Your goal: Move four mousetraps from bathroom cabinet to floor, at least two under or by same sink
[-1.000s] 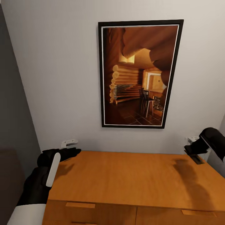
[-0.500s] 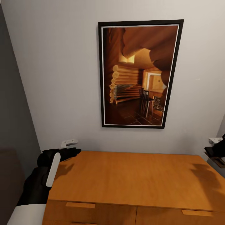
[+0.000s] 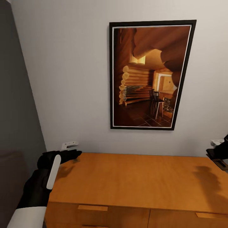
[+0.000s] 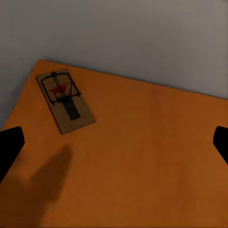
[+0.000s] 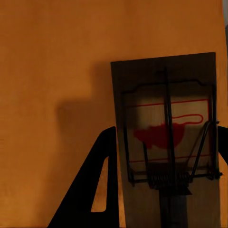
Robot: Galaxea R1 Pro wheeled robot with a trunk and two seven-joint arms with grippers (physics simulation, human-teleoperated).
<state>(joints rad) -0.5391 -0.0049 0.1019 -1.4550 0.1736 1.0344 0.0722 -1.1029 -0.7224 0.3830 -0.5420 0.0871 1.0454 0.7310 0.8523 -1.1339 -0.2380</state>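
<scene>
A tan mousetrap (image 4: 66, 100) with dark wire lies flat on the orange-brown cabinet (image 3: 136, 180), close to a corner of its top. My left gripper (image 4: 114, 145) hovers above that top, open, with its black fingertips (image 4: 9, 147) far apart. In the head view the left gripper (image 3: 70, 153) sits at the cabinet's back left corner. My right gripper (image 5: 164, 187) is shut on a second mousetrap (image 5: 161, 95), held over the cabinet top. In the head view the right gripper (image 3: 218, 154) is at the picture's right edge, above the cabinet's right end.
A large framed picture (image 3: 152, 76) of a log interior hangs on the pale wall behind the cabinet. A darker grey wall (image 3: 15, 110) stands at the left. Drawer handles (image 3: 93, 207) show on the cabinet's front.
My right gripper has carried its mousetrap rightwards, from over the cabinet's right part to the picture's edge. The camera has turned slightly left. The left arm stays put.
</scene>
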